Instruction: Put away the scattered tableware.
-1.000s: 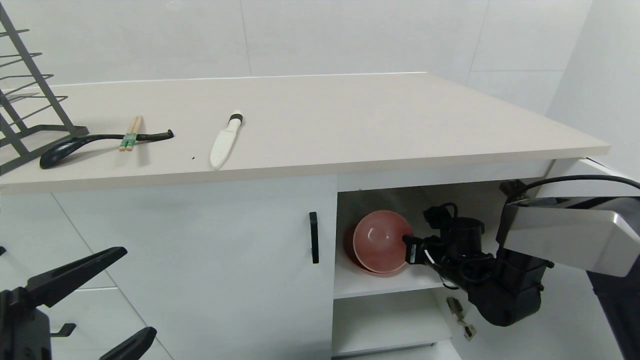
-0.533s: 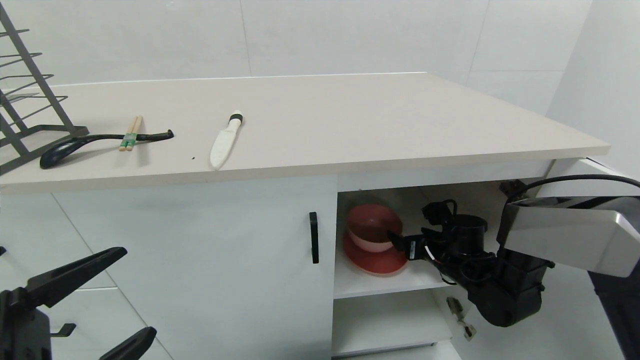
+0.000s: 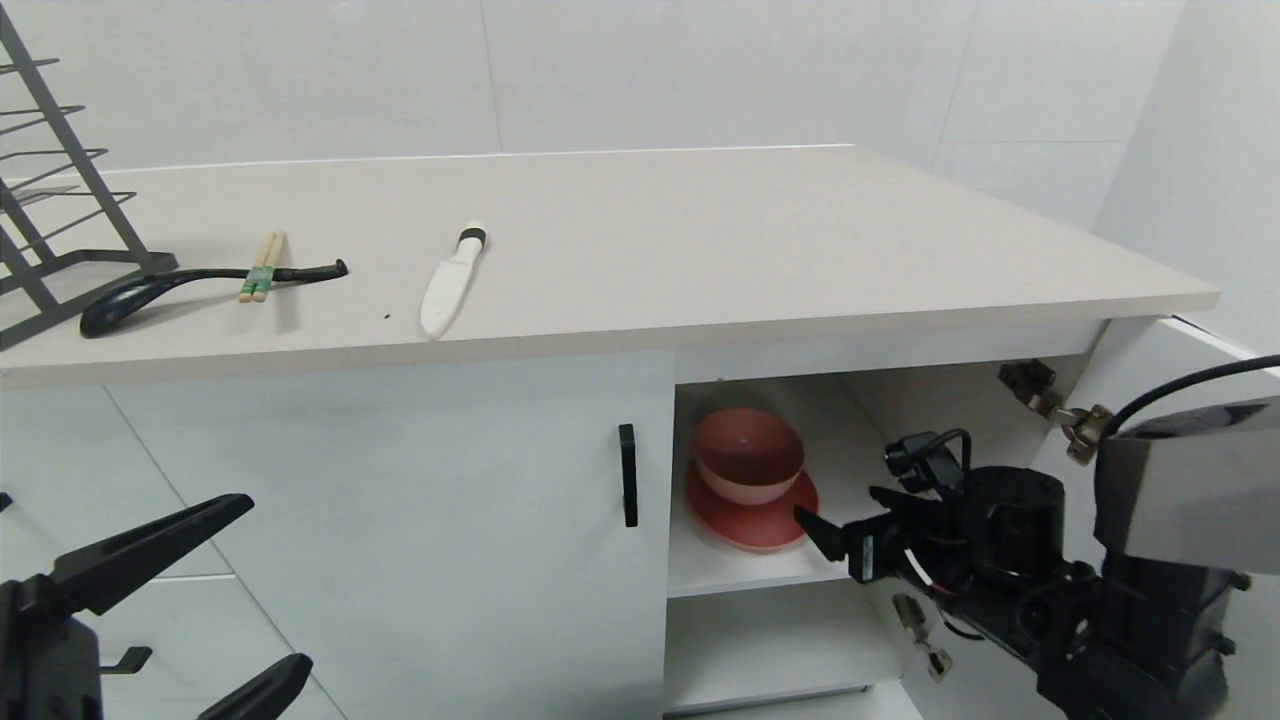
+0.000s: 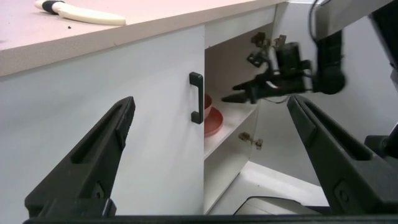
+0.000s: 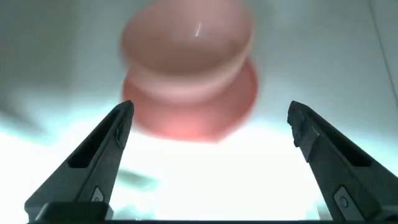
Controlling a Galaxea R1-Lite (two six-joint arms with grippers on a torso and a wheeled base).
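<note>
The pink bowl (image 3: pixel 748 455) sits on the red plate (image 3: pixel 752 522) near the front edge of the upper shelf (image 3: pixel 700 575). At its 4 o'clock, apart, the right gripper (image 3: pixel 822 532) hangs spread and empty; the left gripper (image 3: pixel 278 582) gapes too.

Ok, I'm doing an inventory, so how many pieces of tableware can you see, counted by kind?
Bowl: 1
Plate: 1
Spoon: 1
Chopsticks: 1 pair
Knife: 1
Total: 5, counting the pair as one
</note>
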